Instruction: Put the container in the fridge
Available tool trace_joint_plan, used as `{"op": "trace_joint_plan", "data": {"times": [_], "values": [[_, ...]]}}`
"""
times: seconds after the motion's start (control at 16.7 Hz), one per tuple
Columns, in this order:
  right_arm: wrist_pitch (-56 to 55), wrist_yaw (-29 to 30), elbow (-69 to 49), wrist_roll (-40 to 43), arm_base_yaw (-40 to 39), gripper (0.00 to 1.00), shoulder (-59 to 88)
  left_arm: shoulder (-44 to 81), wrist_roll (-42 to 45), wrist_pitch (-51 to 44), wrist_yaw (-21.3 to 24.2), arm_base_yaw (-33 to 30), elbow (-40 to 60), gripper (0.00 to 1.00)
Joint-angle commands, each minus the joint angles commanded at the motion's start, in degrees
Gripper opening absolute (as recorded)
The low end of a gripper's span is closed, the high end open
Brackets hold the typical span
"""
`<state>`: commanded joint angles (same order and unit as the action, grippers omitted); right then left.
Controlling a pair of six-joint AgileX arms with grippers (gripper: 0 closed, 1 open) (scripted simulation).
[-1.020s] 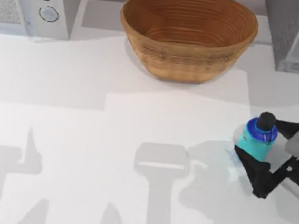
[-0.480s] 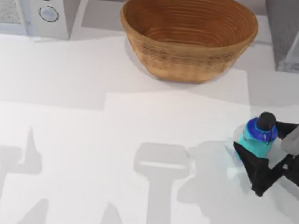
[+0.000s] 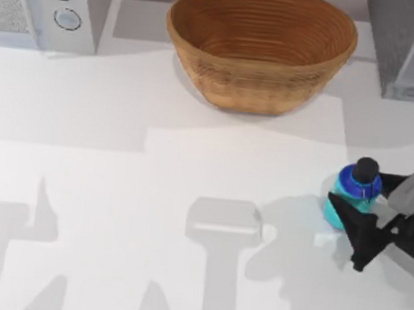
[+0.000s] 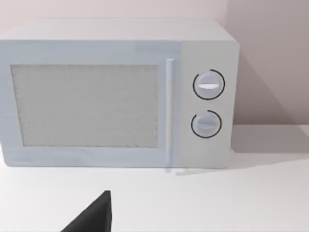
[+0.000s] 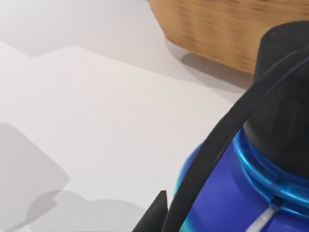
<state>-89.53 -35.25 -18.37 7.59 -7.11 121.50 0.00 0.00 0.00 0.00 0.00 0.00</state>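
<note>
Between the right gripper's (image 3: 366, 214) closed fingers: the bottle (image 3: 353, 195), gripped; transfer to the fridge (image 3: 412, 46) remains.

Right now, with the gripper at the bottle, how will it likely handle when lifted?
The container looks rigid and probably light. Standing upright, narrow with a round cap, it may tip if nudged. Its smooth round body could slip or roll in the right gripper.
</note>
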Motion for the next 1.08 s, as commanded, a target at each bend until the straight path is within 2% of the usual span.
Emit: {"op": "trace_joint_plan", "data": {"times": [0.06,0.12,0.72,0.9,1.08], "values": [[0.0,0.0,0.0,0.0,0.0,0.03,0.0,0.0,0.0,0.0,0.0,0.0,0.0,1.0],[0.0,0.0,0.0,0.0,0.0,0.01,0.0,0.0,0.0,0.0,0.0,0.0,0.0,1.0],[0.89,-0.78,-0.04,0.3,0.83,0.01,-0.73,0.0,0.0,0.0,0.0,0.0,0.0,1.0],[6.67,-5.53,-0.29,2.22,5.32,0.01,-4.55,0.0,0.0,0.0,0.0,0.0,0.0,1.0],[17.56,-12.5,-0.89,5.16,12.54,0.01,-10.66,0.0,0.0,0.0,0.0,0.0,0.0,1.0]]}}
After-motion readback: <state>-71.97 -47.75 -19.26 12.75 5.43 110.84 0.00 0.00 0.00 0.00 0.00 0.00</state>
